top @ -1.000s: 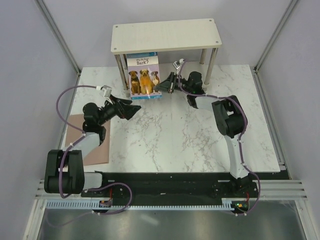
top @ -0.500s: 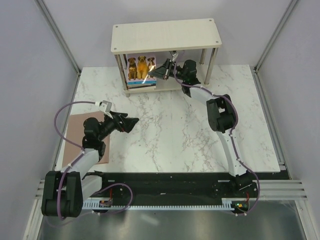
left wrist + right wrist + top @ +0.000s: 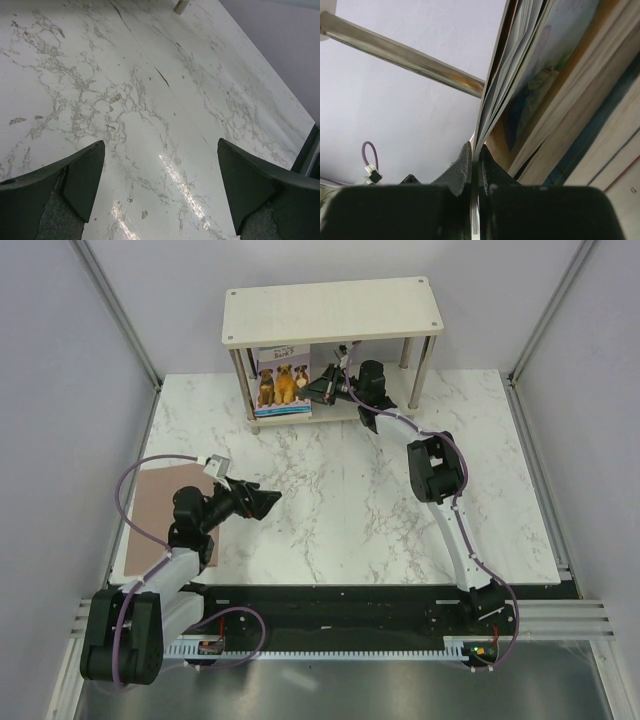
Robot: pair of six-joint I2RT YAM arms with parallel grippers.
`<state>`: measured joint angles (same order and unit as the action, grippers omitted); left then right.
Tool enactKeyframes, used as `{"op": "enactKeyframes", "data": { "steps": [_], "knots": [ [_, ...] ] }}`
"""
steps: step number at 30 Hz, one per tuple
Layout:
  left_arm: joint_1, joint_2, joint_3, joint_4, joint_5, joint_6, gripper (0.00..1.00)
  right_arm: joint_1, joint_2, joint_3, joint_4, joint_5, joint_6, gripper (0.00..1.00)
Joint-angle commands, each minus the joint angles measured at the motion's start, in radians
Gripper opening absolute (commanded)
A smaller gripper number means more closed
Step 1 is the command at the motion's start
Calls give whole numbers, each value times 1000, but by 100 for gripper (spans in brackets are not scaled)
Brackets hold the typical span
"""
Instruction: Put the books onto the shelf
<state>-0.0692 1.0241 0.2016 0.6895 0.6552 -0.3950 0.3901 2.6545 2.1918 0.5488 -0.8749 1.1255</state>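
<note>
Right gripper [image 3: 322, 390] pinches the dog book [image 3: 281, 382] nearly flat, seemingly inside the shelf [image 3: 330, 310]; released, it should settle onto the books beneath; left gripper [image 3: 262, 502] gapes empty.

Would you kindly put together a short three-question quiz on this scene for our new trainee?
1. True or false: the left gripper is shut on a book.
2. The pale blue paperback with three dogs is: A, atop the cream-white two-tier wooden shelf; B, beneath its top board; C, in the left gripper.
3. What does the right gripper hold?
Key: 1 false, it is open and empty; 2 B; 3 the pale blue paperback with three dogs.
</note>
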Motion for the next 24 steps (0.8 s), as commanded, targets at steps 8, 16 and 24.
{"op": "enactKeyframes", "data": {
  "steps": [8,16,24],
  "knots": [
    [-17,-9,-10,21,-20,35,100,16,65,218,-141,17,-29,18],
    [-21,-2,-8,21,-22,38,100,16,45,180,-153,19,-49,56],
    [-26,5,-5,19,-20,41,100,16,-39,73,-141,30,-85,78]
  ]
}}
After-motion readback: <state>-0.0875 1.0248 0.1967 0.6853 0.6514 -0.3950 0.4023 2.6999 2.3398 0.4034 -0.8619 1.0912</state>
